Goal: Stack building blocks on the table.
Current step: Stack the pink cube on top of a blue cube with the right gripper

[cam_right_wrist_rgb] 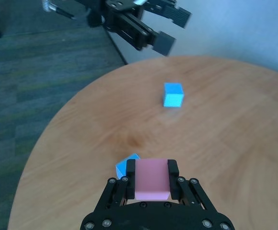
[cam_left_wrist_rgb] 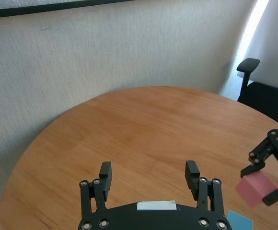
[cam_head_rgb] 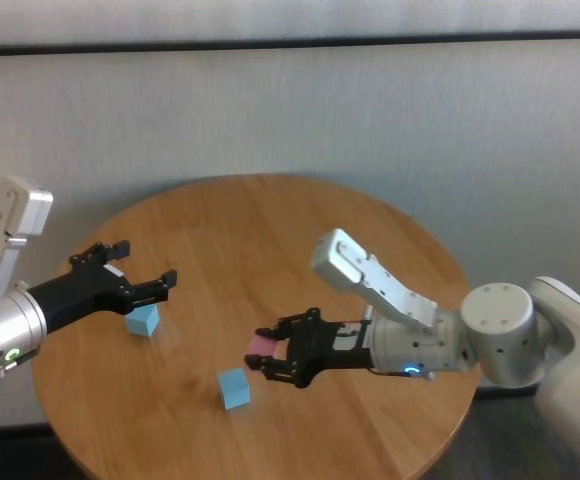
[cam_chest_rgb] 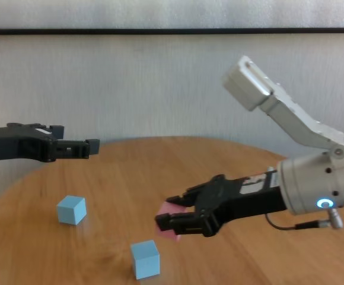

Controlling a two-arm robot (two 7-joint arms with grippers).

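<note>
Table (cam_head_rgb: 300, 230): round, honey-brown wood with visible grain, set before a pale textured wall.

Pink block (cam_head_rgb: 262, 345): pinched between the fingers of the right gripper (cam_head_rgb: 270, 352), lifted clear of the table surface, above and just to the right of the nearer blue block. In the right wrist view the pink block (cam_right_wrist_rgb: 152, 178) sits squarely between the two fingers, its top face showing.

Nearer blue block (cam_head_rgb: 234, 388): resting on the table toward the robot's side, slightly rotated, apart from the pink block. Seen partly behind the held block in the right wrist view (cam_right_wrist_rgb: 127, 165).

Farther blue block (cam_head_rgb: 143, 320): resting on the table on the left side, well apart from the other two. Unstacked.

Left gripper (cam_head_rgb: 140, 272): hovering above the table near the farther blue block, fingers spread wide, holding nothing; both fingers (cam_left_wrist_rgb: 192, 176) stand well apart in the left wrist view.

Office chair (cam_left_wrist_rgb: 247, 76): dark, beyond the table's far edge, partly visible.
</note>
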